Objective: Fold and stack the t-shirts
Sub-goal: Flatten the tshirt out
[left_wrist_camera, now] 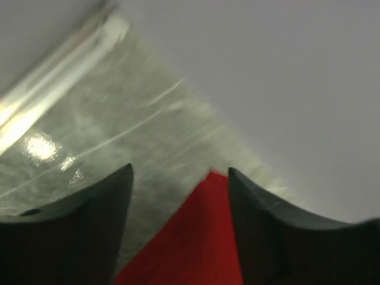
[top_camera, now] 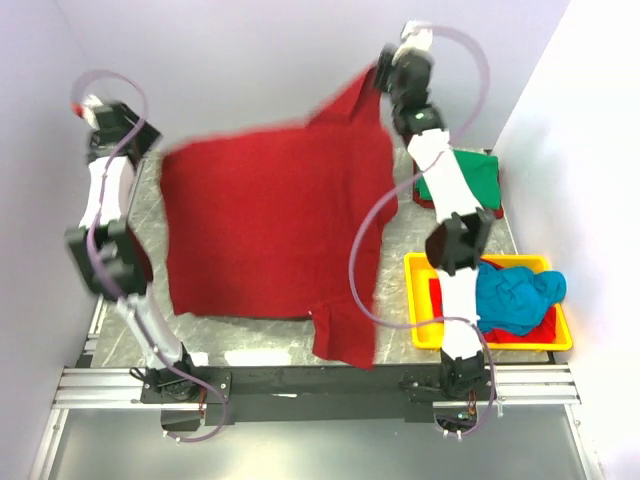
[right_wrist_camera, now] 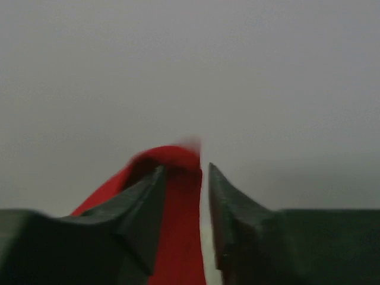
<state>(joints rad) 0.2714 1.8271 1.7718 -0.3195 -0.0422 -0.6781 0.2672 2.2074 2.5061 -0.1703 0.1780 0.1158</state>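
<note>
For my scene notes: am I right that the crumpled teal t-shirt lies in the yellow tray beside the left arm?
Not quite: the crumpled teal t-shirt lies in the yellow tray beside the right arm, as the top external view shows.

Dark red cloth t-shirt (top_camera: 265,220) across grey tabletop (top_camera: 250,335), green cloth t-shirt (top_camera: 478,175) far right, yellow plastic tray (top_camera: 416,290) before it, teal cloth t-shirt (top_camera: 515,295) inside

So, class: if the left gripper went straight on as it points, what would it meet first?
Probably the red t-shirt, its corner lying between the open fingers; beyond it, the table. Depth is unclear.
</note>
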